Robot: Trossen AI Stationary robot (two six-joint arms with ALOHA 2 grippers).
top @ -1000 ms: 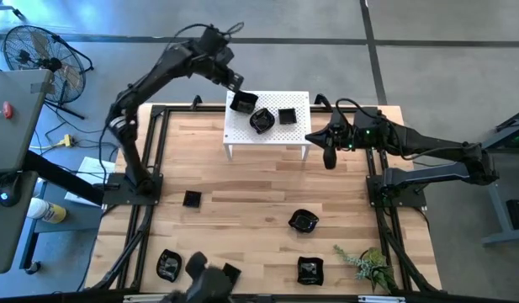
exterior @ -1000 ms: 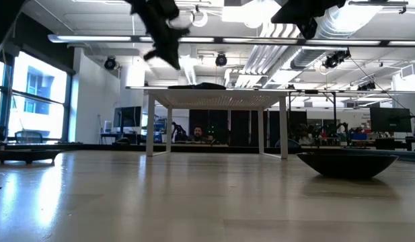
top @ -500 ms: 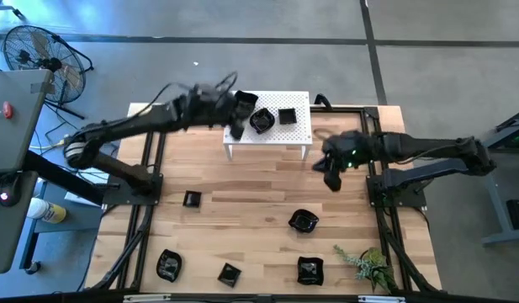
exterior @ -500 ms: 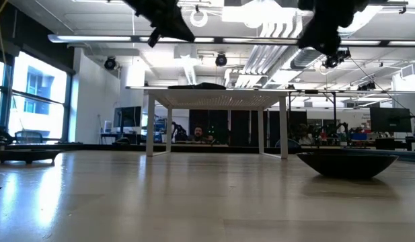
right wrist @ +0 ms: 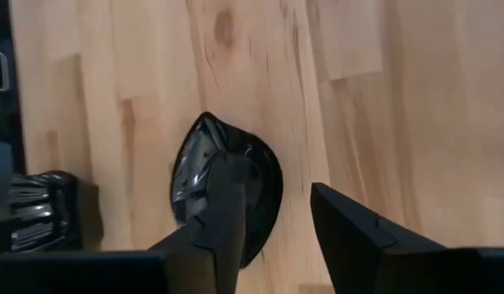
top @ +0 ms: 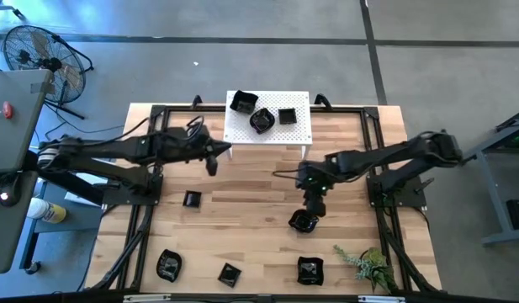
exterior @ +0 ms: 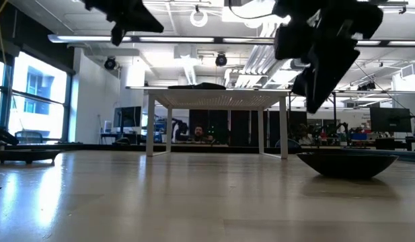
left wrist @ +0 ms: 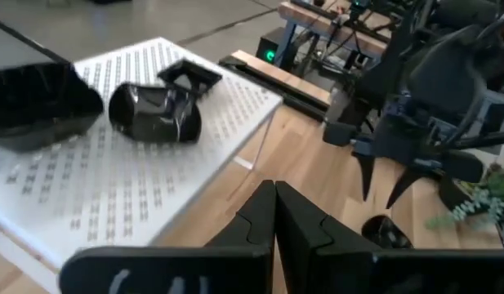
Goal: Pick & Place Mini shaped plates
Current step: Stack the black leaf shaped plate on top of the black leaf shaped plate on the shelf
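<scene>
Three black mini plates (top: 243,103) (top: 261,120) (top: 287,115) sit on the white perforated stand (top: 303,126) at the table's far side; they also show in the left wrist view (left wrist: 158,114). My left gripper (top: 211,162) is shut and empty (left wrist: 274,216), left of the stand and above the table. My right gripper (top: 314,206) is open (right wrist: 276,220) and hovers over a round black plate (top: 303,222) (right wrist: 235,188) that rests on the wood. In the low view it (exterior: 315,91) hangs clear above that plate (exterior: 347,163).
More black plates lie on the table: a square one (top: 192,199) at the left and others (top: 168,264) (top: 230,273) (top: 309,270) near the front edge. A small green plant (top: 368,265) lies at the front right. Bare wood lies between the stand and the plates.
My left gripper has drawn back from the plates on the stand, toward the table's left and near side. My right gripper has gone from beside the stand's right end toward the near edge and down, to above the round plate. The plates have not moved.
</scene>
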